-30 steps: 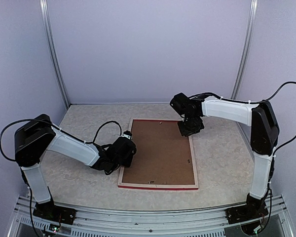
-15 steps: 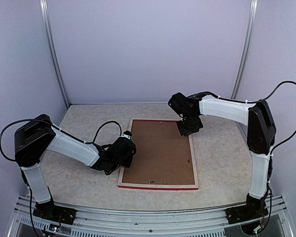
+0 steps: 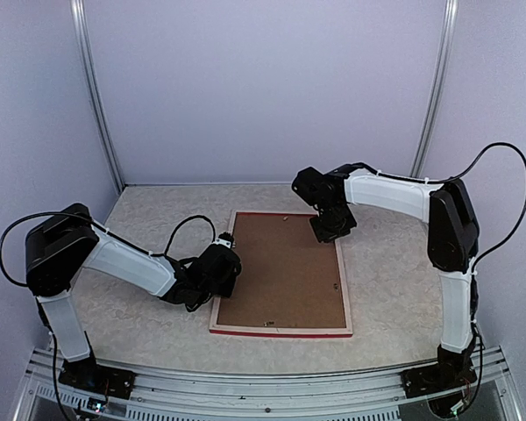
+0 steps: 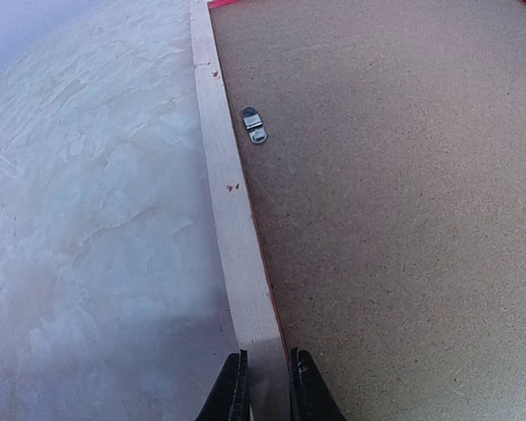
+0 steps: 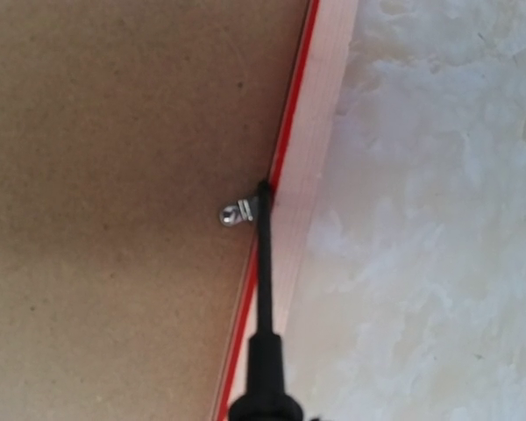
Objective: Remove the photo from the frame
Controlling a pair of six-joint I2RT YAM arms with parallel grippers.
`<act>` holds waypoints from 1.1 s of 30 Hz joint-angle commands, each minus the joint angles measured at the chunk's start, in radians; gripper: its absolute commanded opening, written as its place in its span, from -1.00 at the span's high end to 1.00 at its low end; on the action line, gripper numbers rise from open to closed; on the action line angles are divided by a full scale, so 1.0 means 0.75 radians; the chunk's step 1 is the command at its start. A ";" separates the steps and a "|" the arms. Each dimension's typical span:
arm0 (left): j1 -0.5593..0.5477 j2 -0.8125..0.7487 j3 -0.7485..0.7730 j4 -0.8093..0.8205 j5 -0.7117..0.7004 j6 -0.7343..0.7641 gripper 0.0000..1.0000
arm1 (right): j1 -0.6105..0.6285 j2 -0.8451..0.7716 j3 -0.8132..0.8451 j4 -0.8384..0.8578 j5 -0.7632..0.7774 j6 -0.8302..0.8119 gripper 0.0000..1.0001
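Observation:
The frame (image 3: 344, 294) lies face down, its pale wood back up and a red rim along its edges. The plain brown backing board (image 3: 280, 272) fills it, so the photo is hidden. My left gripper (image 3: 224, 267) is shut on the frame's left rail (image 4: 223, 184), one finger (image 4: 232, 390) on each side. My right gripper (image 3: 330, 228) is over the frame's far right corner and holds a screwdriver. Its black shaft (image 5: 265, 263) has its tip at a small metal clip (image 5: 235, 212) beside the right rail (image 5: 320, 132). The right fingers do not show in the right wrist view.
Other small metal clips sit on the backing: one by the left rail (image 4: 254, 124), one at the far edge (image 3: 283, 216), one on the right side (image 3: 336, 284). The pale marbled tabletop (image 3: 149, 219) surrounds the frame, with walls at the back and sides.
My right gripper with the screwdriver has shifted slightly left and down at the frame's far right corner. The left gripper and the frame have not moved.

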 commanded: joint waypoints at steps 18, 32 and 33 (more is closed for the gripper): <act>-0.017 -0.031 -0.031 -0.033 0.014 0.020 0.74 | 0.087 0.039 0.152 -0.267 0.047 0.115 1.00; -0.017 -0.042 -0.044 -0.024 0.016 0.020 0.74 | 0.067 0.089 0.107 -0.189 0.074 0.074 1.00; -0.017 -0.042 -0.044 -0.022 0.016 0.020 0.74 | 0.065 0.091 0.103 -0.177 0.075 0.070 1.00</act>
